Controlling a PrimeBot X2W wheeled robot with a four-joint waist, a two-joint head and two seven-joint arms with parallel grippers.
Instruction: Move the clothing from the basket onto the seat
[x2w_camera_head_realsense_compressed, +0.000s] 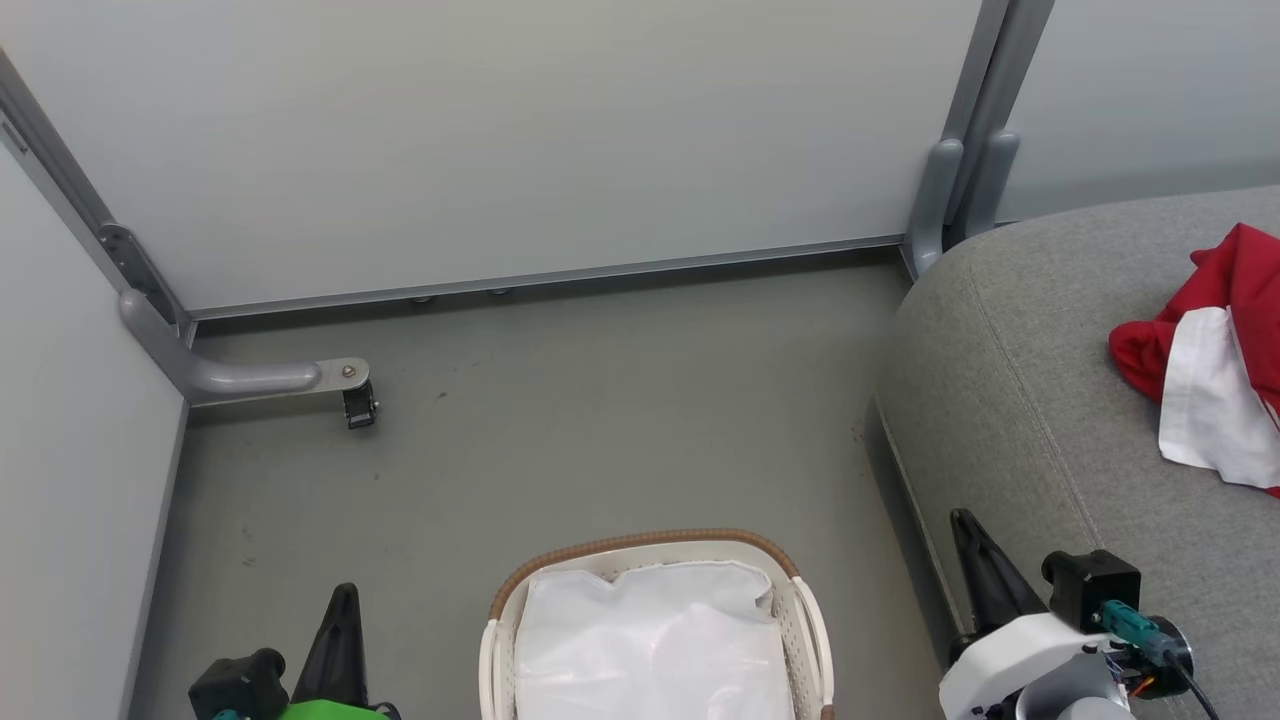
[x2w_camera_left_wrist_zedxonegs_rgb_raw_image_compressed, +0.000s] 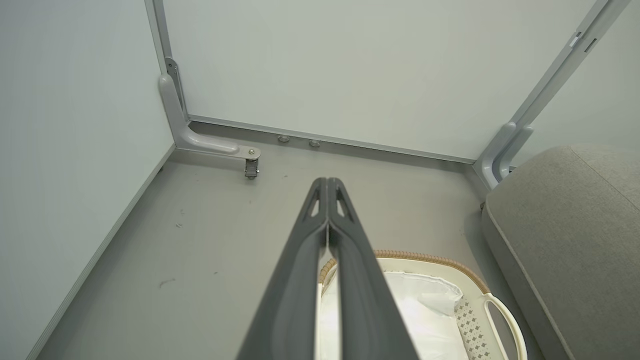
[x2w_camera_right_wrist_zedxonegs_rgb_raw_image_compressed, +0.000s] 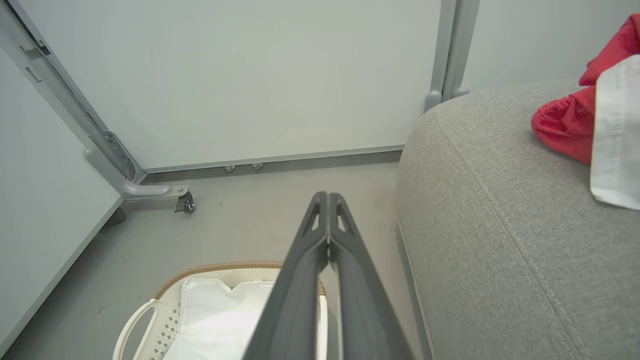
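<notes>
Red clothing (x2w_camera_head_realsense_compressed: 1215, 330) lies on the grey seat (x2w_camera_head_realsense_compressed: 1020, 400), right edge. The basket (x2w_camera_head_realsense_compressed: 640, 545), bottom centre, shows its white liner (x2w_camera_head_realsense_compressed: 650, 640). The left claw (x2w_camera_left_wrist_zedxonegs_rgb_raw_image_compressed: 327, 182) and right claw (x2w_camera_right_wrist_zedxonegs_rgb_raw_image_compressed: 327, 196) are closed, gripping nothing.

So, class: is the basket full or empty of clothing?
Empty where visible: the basket holds a bare white liner; red clothing lies on the seat.

The left gripper (x2w_camera_head_realsense_compressed: 346, 595) rises from the lower left of the head view above a green wrist cover (x2w_camera_head_realsense_compressed: 335, 711), its jaws pressed together into one dark point. The right gripper (x2w_camera_head_realsense_compressed: 963, 518) stands at the lower right on a white wrist housing (x2w_camera_head_realsense_compressed: 1010, 655), its jaws likewise closed and leaning slightly left. In each wrist view the jaws meet at the tips, with only a thin slit lower down.
</notes>
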